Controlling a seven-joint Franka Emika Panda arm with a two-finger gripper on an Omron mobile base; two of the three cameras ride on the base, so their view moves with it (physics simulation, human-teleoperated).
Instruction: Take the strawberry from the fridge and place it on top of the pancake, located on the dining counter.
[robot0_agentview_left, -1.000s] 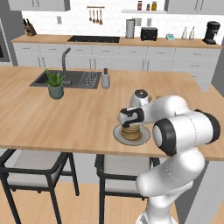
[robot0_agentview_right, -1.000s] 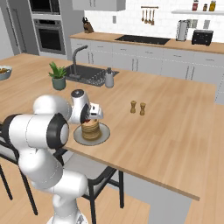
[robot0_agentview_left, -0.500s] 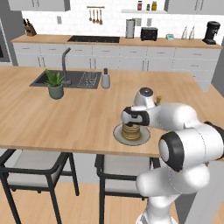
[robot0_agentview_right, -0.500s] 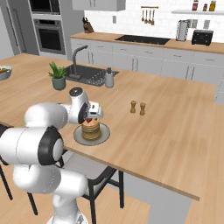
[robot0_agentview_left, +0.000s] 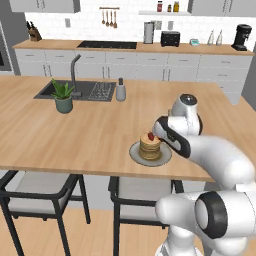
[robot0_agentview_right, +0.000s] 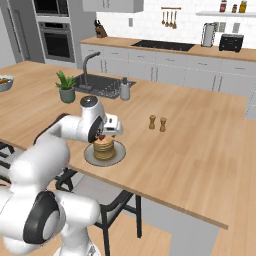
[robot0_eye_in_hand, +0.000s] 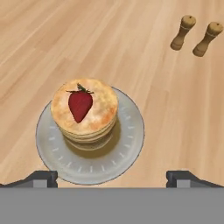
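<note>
A: Where is the strawberry (robot0_eye_in_hand: 80, 105) relative to the claw (robot0_eye_in_hand: 112, 177)?

B: It lies on its side on top of the pancake (robot0_eye_in_hand: 85, 113), toward the left half of the stack in the hand view, green end pointing away. The claw sits above it with its two tips spread wide, one at each side, touching neither berry nor stack. Nothing is between them.

A: And the rest, left to right?

B: In the left base view a potted plant (robot0_agentview_left: 63, 96) stands by the sink (robot0_agentview_left: 82, 90), then a small grey bottle (robot0_agentview_left: 120, 90), then the grey plate (robot0_agentview_left: 150, 154) with the pancake near the table's (robot0_agentview_left: 75, 135) front edge. In the hand view two brown shakers (robot0_eye_in_hand: 197, 36) stand well apart from the plate, at the upper right.

A: How is the arm (robot0_agentview_left: 215, 160) posed?

B: It rises from the lower right in the left base view, bends over the table edge, and the hand reaches leftward just beside the stack, angled down at it
</note>
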